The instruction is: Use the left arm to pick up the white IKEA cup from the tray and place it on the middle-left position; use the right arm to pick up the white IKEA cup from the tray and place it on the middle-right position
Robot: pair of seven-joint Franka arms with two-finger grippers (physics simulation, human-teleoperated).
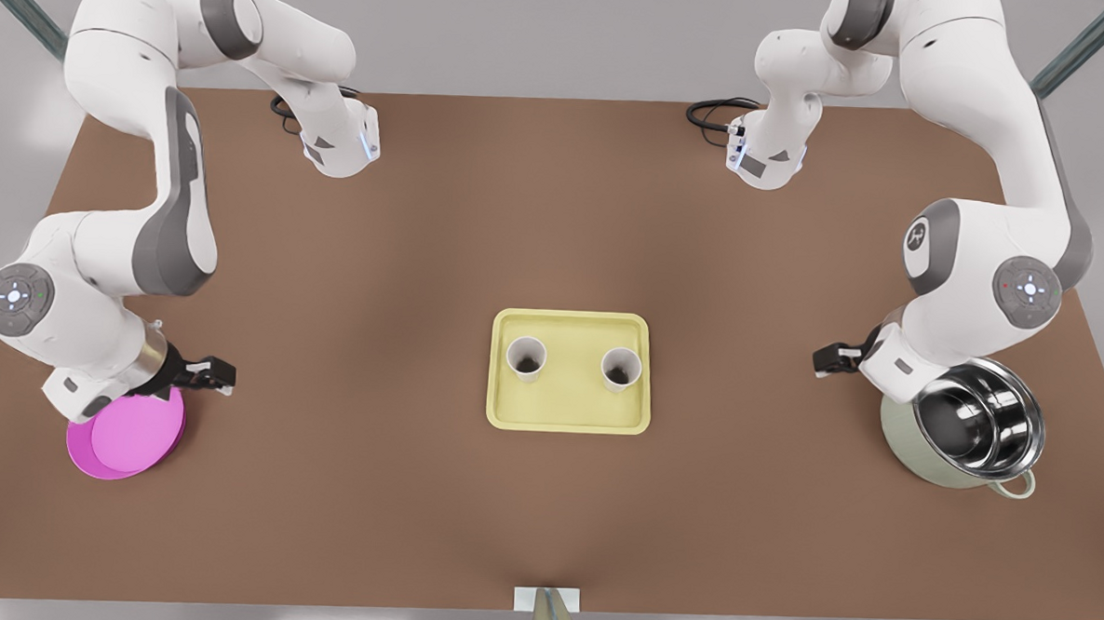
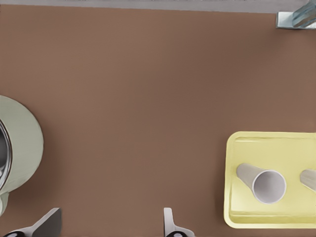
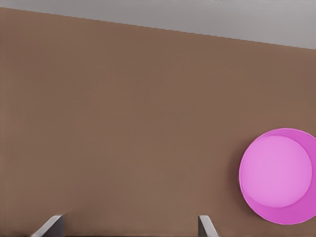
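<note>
Both white cups stand upright in the yellow tray [image 1: 569, 371] at the middle of the counter [image 1: 424, 248], one cup [image 1: 526, 358] toward the front view's left, the other cup [image 1: 621, 369] toward its right.

The left hand [image 1: 826, 361] hovers by the steel pot [image 1: 971, 433] on the front view's right, fingers apart and empty. The right hand [image 1: 214, 374] hangs over the pink plate [image 1: 127, 436] on the front view's left, also spread with nothing in it.

Each hand is well apart from the tray, so it should travel above cup height, centre over the nearer cup's rim, then drop straight.

Each wrist view cuts off its fingers at the tips, and the right wrist view shows no tray at all.
</note>
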